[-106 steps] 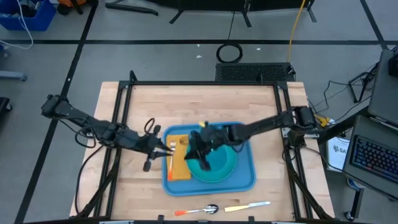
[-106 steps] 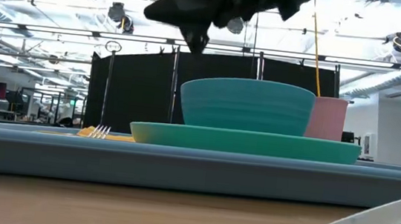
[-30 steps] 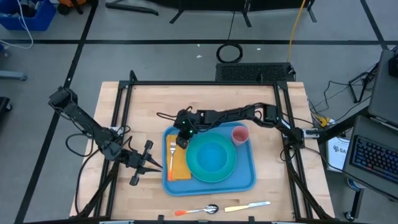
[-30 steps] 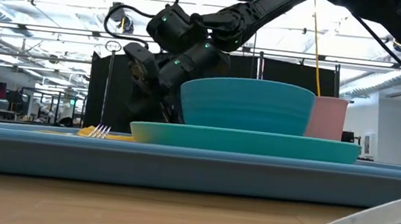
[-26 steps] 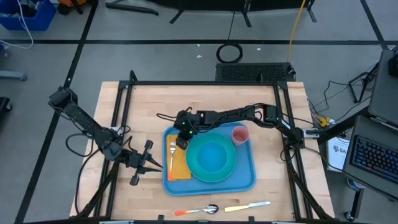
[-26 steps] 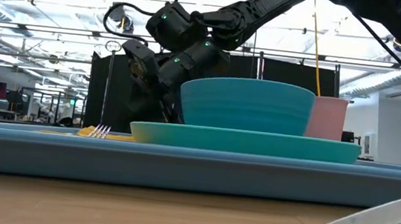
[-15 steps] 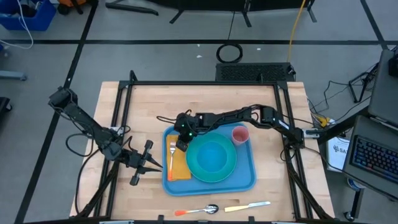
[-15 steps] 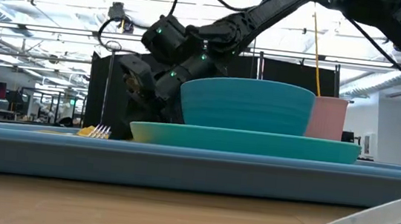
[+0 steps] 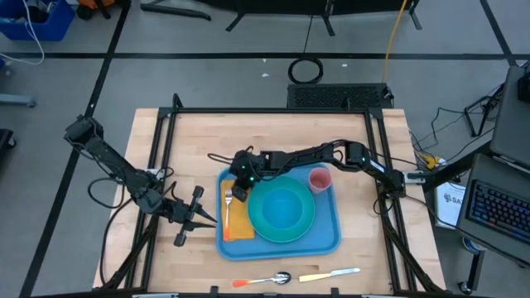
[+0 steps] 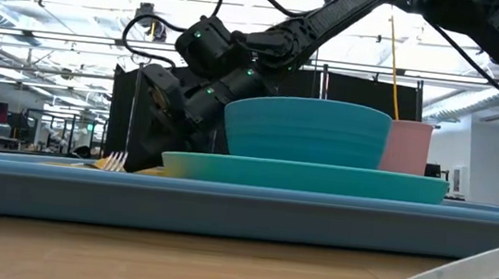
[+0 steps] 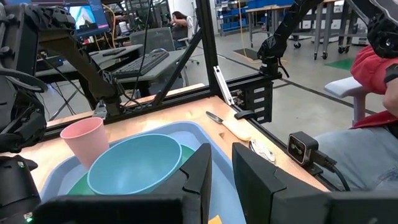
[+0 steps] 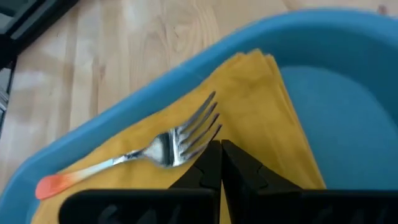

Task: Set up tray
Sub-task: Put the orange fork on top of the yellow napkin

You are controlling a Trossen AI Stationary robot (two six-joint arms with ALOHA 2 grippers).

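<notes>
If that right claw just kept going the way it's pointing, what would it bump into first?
Probably the fork: the right gripper, fingers shut, sits just short of its tines, over the yellow napkin in the tray. Depth is hard to judge, so it might touch the napkin first.

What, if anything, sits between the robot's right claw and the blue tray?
The yellow napkin: the right gripper is already over the tray, its shut fingers just above the napkin beside the fork.
</notes>
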